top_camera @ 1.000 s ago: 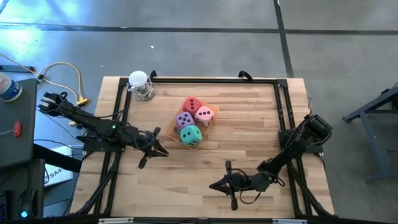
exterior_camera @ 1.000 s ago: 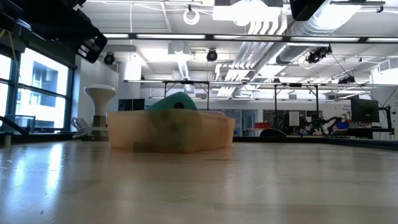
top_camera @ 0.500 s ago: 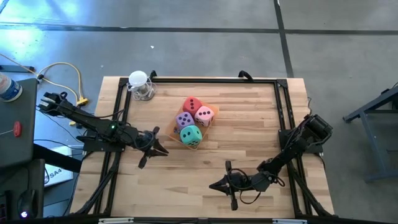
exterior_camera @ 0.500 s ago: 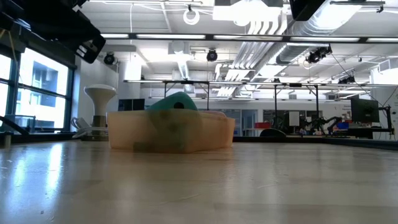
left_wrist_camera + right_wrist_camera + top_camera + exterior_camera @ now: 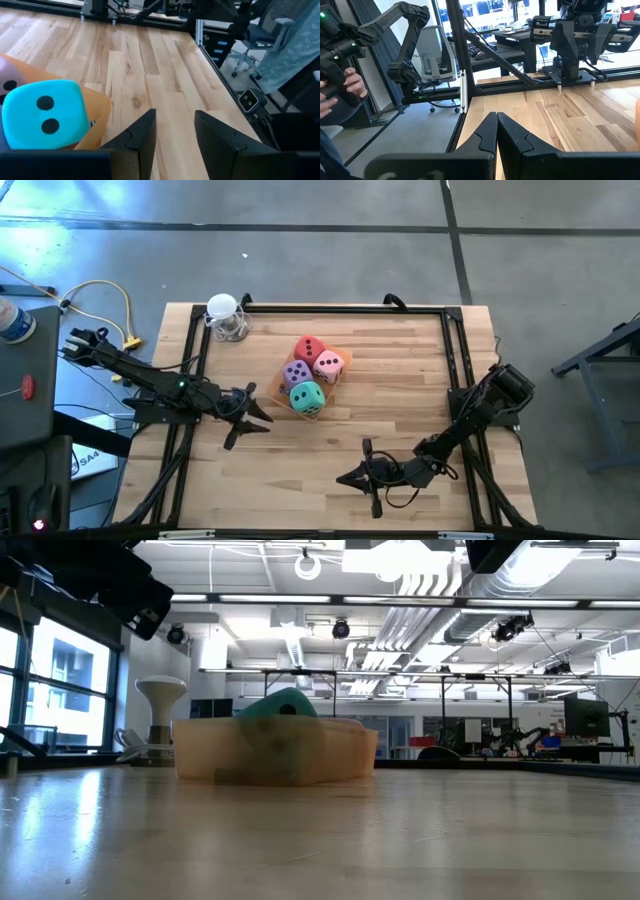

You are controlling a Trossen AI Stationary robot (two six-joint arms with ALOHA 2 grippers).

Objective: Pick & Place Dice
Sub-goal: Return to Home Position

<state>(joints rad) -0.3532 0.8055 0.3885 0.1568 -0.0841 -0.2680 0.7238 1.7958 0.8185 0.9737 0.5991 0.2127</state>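
Four dice sit in a translucent orange tray (image 5: 322, 408) at the table's middle: red (image 5: 309, 349), pink (image 5: 328, 365), purple (image 5: 296, 373) and teal-green (image 5: 307, 397). In the low view the teal die (image 5: 281, 705) pokes above the tray wall (image 5: 275, 752). My left gripper (image 5: 252, 426) is open, left of the tray and just short of the teal die (image 5: 42, 114); in the left wrist view the gripper (image 5: 174, 137) has bare wood between its fingers. My right gripper (image 5: 343, 477) is shut near the table's near edge, pointing left, with fingers together in the right wrist view (image 5: 497, 134).
A small white stand-like object (image 5: 225, 314) sits at the table's far left corner. A black frame rail (image 5: 330, 307) runs around the table top. Bare wood lies between the tray and my right gripper. A person's hand (image 5: 351, 85) shows beyond the table's near edge.
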